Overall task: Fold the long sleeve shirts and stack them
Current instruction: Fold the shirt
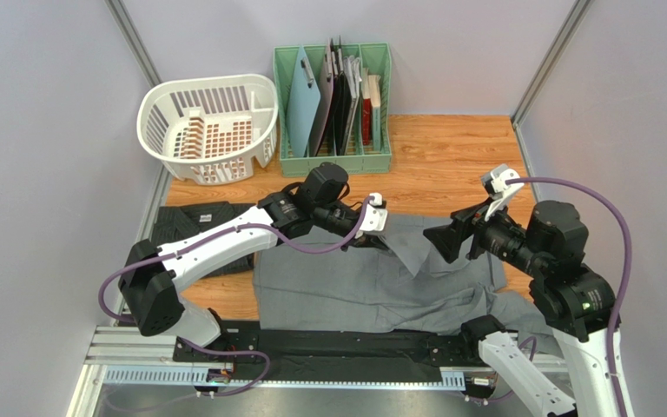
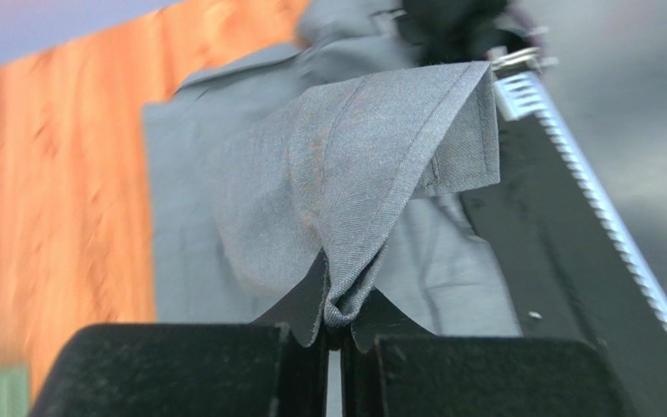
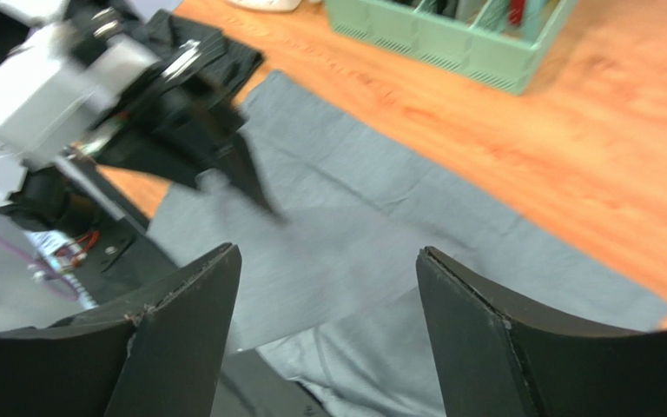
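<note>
1. Left gripper (image 2: 335, 334), black, two-finger: jaws pressed together, pinching a bunched fold of the plain medium grey shirt (image 2: 346, 200), whose hemmed edge flops over above the pinch. Right gripper (image 3: 328, 261), same type: jaws spread, nothing between them, hovering over the cloth at 3 o'clock.
2. Orange-brown wooden table (image 1: 458, 156): bears all items below.
3. Said grey shirt, woven cloth: spread at centre, trailing off the near edge toward 5 o'clock; rumpled, not yet folded. Handling, as judged: light, limp, drapes from any pinch, unbreakable, likely to slide on wood. Best taken at a hem, cuff or shoulder seam, where doubled cloth gives bite.
4. White slotted plastic basket (image 1: 259, 130): 11 o'clock.
5. Pale green plastic file organiser (image 1: 337, 161): 12 o'clock, upright folders inside.
6. Dark charcoal shirt (image 1: 181, 221), lying flat: 9 o'clock, partly under the left arm, just beside the grey shirt.
</note>
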You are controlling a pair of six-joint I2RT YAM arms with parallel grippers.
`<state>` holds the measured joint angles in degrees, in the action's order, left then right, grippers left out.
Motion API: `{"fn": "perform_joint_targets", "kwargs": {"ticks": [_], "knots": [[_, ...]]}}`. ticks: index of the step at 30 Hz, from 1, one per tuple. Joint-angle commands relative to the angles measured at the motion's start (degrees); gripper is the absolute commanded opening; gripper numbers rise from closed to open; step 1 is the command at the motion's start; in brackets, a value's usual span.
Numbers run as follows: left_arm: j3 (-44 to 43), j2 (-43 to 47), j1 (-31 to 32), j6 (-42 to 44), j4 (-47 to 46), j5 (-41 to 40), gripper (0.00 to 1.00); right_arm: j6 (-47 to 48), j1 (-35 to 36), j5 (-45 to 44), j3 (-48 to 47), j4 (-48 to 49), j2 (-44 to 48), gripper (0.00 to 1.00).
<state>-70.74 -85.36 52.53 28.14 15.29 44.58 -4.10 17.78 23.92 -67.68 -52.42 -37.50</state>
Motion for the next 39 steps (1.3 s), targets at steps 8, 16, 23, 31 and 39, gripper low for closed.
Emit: {"fn": "perform_joint_targets", "kwargs": {"ticks": [8, 16, 23, 31, 39], "knots": [[-4.2, 4.8, 4.1, 21.5, 20.8, 22.0, 0.02, 12.0, -16.5, 13.5, -1.4, -5.5, -15.5, 0.81], [-1.8, 5.6, 12.2, 26.7, 24.3, 19.2, 0.02, 26.2, -22.4, 22.5, -0.4, -16.1, -38.0, 0.49], [-8.6, -3.4, 18.3, 15.6, 24.0, 16.9, 0.03, 32.5, -21.5, 22.0, 2.3, -15.8, -49.9, 0.31], [-6.1, -10.7, 23.2, 2.1, 7.9, 10.9, 0.02, 34.2, -15.8, 22.8, 1.9, -17.1, -60.0, 0.25], [-10.7, -13.6, 22.9, -7.7, 2.7, 6.6, 0.01, 29.2, -11.6, 12.6, 0.7, -14.5, -71.5, 0.24]]}}
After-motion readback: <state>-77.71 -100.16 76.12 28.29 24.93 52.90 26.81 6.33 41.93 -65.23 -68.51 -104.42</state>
